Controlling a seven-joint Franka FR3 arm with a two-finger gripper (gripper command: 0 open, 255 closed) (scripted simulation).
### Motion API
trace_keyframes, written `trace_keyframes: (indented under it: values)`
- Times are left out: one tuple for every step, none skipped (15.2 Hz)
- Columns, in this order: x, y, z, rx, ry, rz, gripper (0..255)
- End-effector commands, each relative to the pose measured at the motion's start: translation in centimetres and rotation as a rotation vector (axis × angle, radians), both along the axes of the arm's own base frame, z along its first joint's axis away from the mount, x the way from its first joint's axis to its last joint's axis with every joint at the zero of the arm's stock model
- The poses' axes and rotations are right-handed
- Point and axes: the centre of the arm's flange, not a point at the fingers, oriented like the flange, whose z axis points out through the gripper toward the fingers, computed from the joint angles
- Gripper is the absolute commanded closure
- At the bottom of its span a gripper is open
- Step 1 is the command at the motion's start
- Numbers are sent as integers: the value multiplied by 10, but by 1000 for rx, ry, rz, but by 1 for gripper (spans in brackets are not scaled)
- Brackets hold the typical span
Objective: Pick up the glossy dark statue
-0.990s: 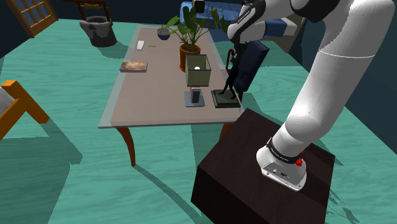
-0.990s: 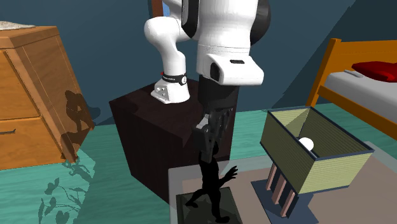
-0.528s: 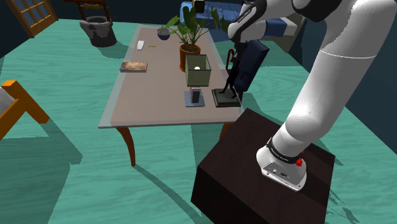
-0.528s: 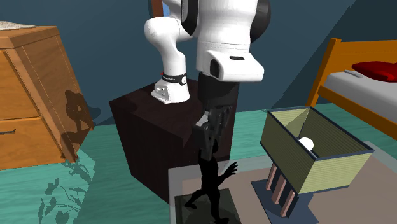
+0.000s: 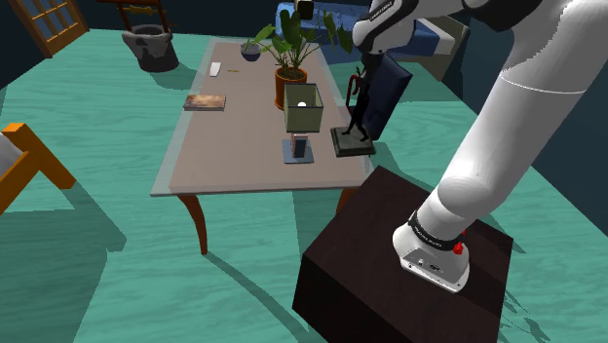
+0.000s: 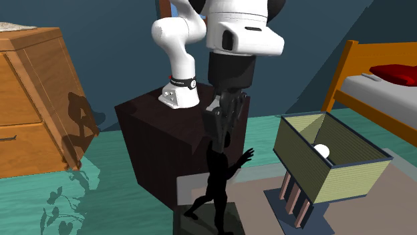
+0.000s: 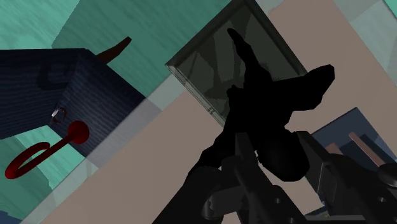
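The glossy black statue [image 5: 357,115], a figure on a dark square base [image 5: 352,142], hangs just above the table's near right corner in the shoulder view. My gripper [image 5: 363,76] is shut on the figure's top. In the second exterior view the gripper [image 6: 218,131] clasps the statue [image 6: 218,181] at its head, and the base [image 6: 207,225] is raised off the tabletop. In the wrist view the black figure [image 7: 267,124] sits between the fingers, with its greenish base [image 7: 236,60] beyond.
A boxy olive lamp [image 5: 303,109] on a small stand is close beside the statue. A potted plant [image 5: 290,54], a book [image 5: 205,101] and a small bowl [image 5: 250,53] sit farther along the table [image 5: 224,146]. A dark blue chair [image 5: 385,93] stands behind the gripper.
The gripper has risen with the statue in it. The statue's base has lifted off the tabletop and the whole hand sits higher than before.
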Motion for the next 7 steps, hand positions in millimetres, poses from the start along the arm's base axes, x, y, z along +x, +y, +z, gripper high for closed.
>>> trace_keyframes:
  values:
    - [0,-1,13,-1,-1,0,255]
    - [0,-1,18,-1,-1,0,255]
    - [0,-1,23,-1,-1,0,255]
    - [0,-1,28,-1,-1,0,255]
    - [0,-1,34,-1,-1,0,255]
    - [0,-1,34,-1,-1,0,255]
    - [0,-1,34,-1,-1,0,255]
